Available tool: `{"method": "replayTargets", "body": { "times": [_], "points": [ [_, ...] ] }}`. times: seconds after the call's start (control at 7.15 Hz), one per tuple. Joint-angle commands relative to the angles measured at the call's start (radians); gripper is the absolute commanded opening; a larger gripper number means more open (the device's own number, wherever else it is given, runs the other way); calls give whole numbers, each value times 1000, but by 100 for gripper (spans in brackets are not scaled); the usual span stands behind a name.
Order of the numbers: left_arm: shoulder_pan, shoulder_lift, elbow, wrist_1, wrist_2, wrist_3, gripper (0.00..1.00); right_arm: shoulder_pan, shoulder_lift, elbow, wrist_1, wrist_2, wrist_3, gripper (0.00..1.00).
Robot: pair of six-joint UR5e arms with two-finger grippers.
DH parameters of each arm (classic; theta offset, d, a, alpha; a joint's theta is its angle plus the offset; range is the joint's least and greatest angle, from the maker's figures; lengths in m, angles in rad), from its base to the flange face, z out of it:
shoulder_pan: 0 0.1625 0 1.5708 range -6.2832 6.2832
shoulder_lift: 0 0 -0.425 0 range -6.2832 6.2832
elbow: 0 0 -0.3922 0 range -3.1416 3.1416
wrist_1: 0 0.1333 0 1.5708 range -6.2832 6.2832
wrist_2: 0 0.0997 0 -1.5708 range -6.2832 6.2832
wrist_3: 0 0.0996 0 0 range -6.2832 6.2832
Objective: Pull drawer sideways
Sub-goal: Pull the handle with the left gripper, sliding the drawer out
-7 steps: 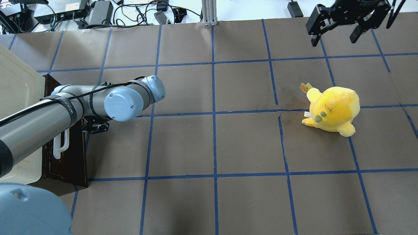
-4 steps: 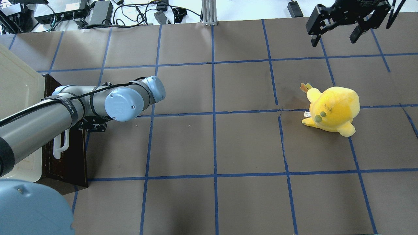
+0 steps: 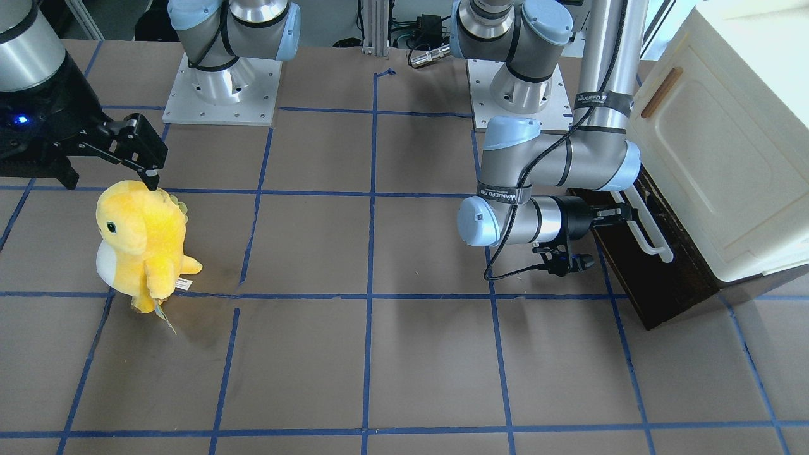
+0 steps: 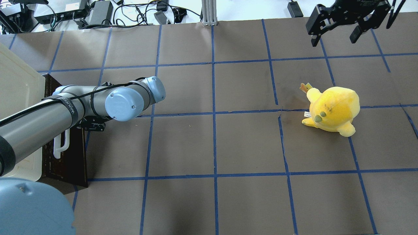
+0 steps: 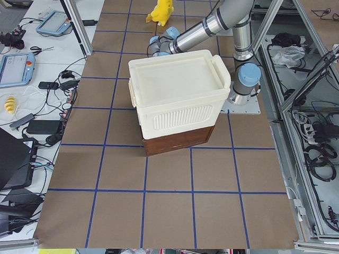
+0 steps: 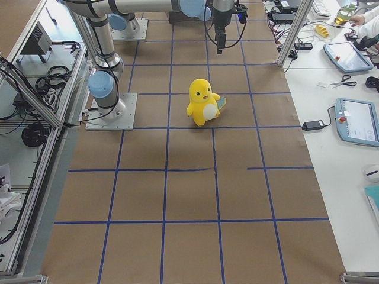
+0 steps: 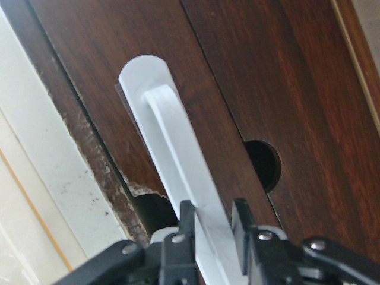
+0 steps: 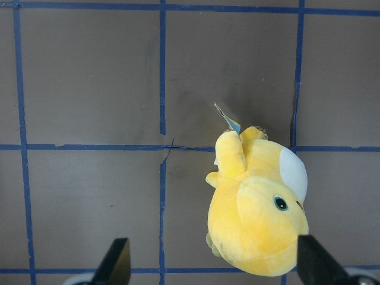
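Observation:
The drawer (image 3: 663, 284) has a dark brown wooden front and a long white bar handle (image 3: 651, 237). It sits shut under a cream-white cabinet (image 3: 714, 164) at the table's left end, and shows in the overhead view (image 4: 65, 160). My left gripper (image 7: 212, 228) is shut on the white handle (image 7: 172, 148), one finger on each side. From the front the gripper (image 3: 626, 213) reaches sideways to the handle's far end. In the overhead view it (image 4: 85, 125) is mostly hidden under the wrist. My right gripper (image 4: 336, 36) is open and empty, high above the far right of the table.
A yellow plush toy (image 4: 333, 109) stands on the right half of the table, below my right gripper (image 8: 214, 267). The brown table cover (image 4: 212, 147) has a blue tape grid. Cables and power bricks (image 4: 98, 13) lie beyond the far edge.
The left gripper's fingers have closed around the white handle, and the gripper has shifted slightly toward the drawer. The right arm and the plush toy have not moved.

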Motion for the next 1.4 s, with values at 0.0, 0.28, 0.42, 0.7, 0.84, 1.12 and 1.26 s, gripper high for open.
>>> {"method": "replayTargets", "body": {
  "times": [0.0, 0.28, 0.42, 0.7, 0.84, 1.12, 1.26],
  "points": [
    [0, 2, 3, -4, -1, 3, 15, 0, 0, 0, 0, 2, 0, 100],
    [-1, 5, 14, -27, -3, 11, 9, 0, 0, 0, 0, 0, 0, 100],
    [-2, 5, 29, -56, -6, 13, 4, 0, 0, 0, 0, 0, 0, 100],
    [-6, -2, 30, -58, -12, 0, 5, 0, 0, 0, 0, 0, 0, 100],
    [-8, -4, 32, -58, -12, -1, 5, 0, 0, 0, 0, 0, 0, 100],
    [-11, -7, 34, -58, -10, -1, 5, 0, 0, 0, 0, 0, 0, 100],
    [-17, -10, 41, -59, -12, 0, 5, 0, 0, 0, 0, 0, 0, 100]
  ]
}}
